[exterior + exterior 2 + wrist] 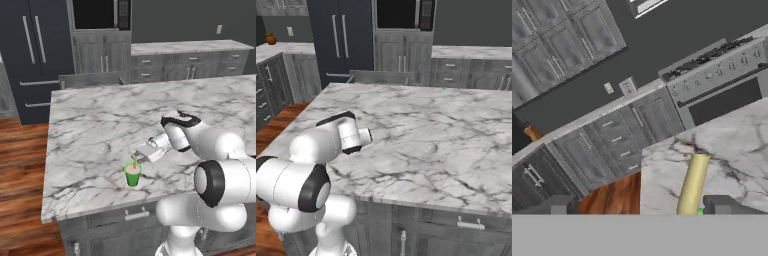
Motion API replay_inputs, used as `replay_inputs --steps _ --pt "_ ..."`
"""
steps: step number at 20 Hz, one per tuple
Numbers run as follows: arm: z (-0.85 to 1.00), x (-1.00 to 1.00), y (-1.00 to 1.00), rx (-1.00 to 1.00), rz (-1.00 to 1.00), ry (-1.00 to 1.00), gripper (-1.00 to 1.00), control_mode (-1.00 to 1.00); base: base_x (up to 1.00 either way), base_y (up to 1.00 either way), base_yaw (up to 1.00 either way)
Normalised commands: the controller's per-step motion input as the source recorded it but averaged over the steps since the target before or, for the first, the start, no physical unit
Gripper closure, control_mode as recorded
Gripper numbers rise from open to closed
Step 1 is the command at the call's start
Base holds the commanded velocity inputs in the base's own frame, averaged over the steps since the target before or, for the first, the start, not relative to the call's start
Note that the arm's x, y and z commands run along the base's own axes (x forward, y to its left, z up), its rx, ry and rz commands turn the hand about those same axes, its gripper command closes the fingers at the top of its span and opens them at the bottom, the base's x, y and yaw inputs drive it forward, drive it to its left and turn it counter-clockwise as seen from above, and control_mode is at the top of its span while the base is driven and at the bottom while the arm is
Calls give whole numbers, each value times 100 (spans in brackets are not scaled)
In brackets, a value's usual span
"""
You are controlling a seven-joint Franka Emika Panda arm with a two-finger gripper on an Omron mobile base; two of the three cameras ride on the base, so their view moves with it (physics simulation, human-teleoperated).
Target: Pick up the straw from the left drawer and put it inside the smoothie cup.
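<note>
Straw [693,184] stands in the green cup [132,175] on the surface [100,135]; tool [139,156] spread open, gripping nothing; next, lift clear without tipping it.

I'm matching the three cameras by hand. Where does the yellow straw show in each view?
Left base view: straw at lower centre, rising from the smoothie cup.
Right base view: hidden behind the arm.
Hand view: lower right of centre, between the finger tips.
Shared landmark: the marble counter.

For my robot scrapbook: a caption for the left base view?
Open gripper over green cup with yellow straw.
</note>
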Motion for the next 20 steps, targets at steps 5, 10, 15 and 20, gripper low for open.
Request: replay_inputs --steps 5,10,15,20 --pt "-21 -20 -5 -16 -18 0 -100 -100 0 0 0" --pt "4 -56 -23 -8 -32 -4 -100 -100 0 0 0" --pt "33 -24 4 -5 -25 -10 -100 -100 0 0 0" --pt "14 0 21 -10 -18 -8 -100 -100 0 0 0"
